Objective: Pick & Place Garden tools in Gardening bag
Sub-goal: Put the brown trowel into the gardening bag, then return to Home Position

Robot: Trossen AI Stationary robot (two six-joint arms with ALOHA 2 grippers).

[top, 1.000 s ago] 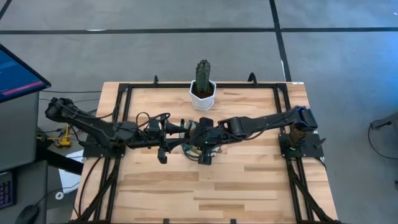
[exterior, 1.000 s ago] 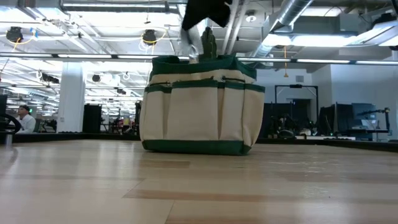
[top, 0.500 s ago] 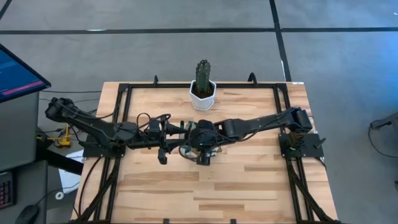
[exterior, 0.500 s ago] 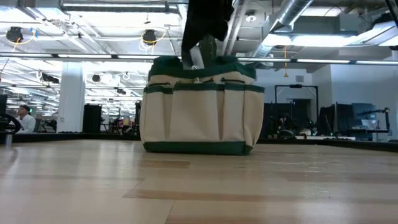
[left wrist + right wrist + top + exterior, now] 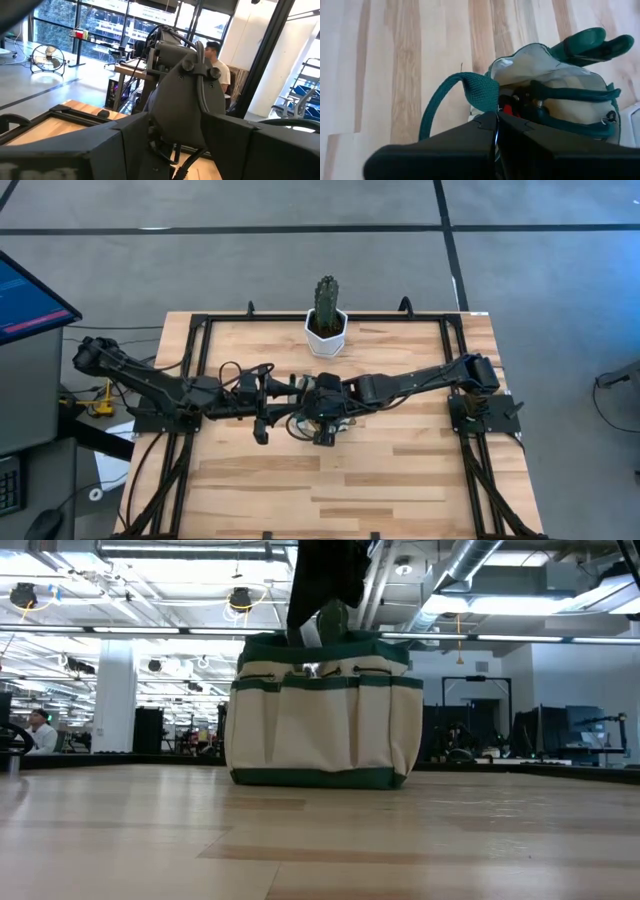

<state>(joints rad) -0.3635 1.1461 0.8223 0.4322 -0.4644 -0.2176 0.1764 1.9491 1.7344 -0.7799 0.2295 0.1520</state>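
The cream gardening bag (image 5: 322,715) with green trim stands upright on its base at mid-table, mostly hidden under the arms in the high view (image 5: 300,423). Its mouth (image 5: 555,85) shows a red piece (image 5: 507,109) and green tool handles (image 5: 587,41) inside. My right gripper (image 5: 322,610) points down just above the mouth and is shut on a pale metal tool (image 5: 310,637). A green loop handle (image 5: 470,89) arches beside it. My left gripper (image 5: 290,388) is open, level beside the bag's left side, facing the right arm's wrist (image 5: 182,95). My right gripper comes from above, pointing down, with a pale metal tool's upper part (image 5: 310,635) below its shut fingers. The tool hangs slanted, its lower end inside the bag's mouth. The gripper's own body hides the place of contact in the wrist view.
A green cactus in a white hexagonal pot (image 5: 326,328) stands at the table's far edge behind the bag. Bare wood lies on the near half (image 5: 340,480). A person (image 5: 217,65) shows in the room beyond the table.
My right gripper has gone down toward the bag's mouth and a little toward the table's left edge, staying shut. The pale tool below it has sunk from above the rim into the mouth. The bag has stayed in place.
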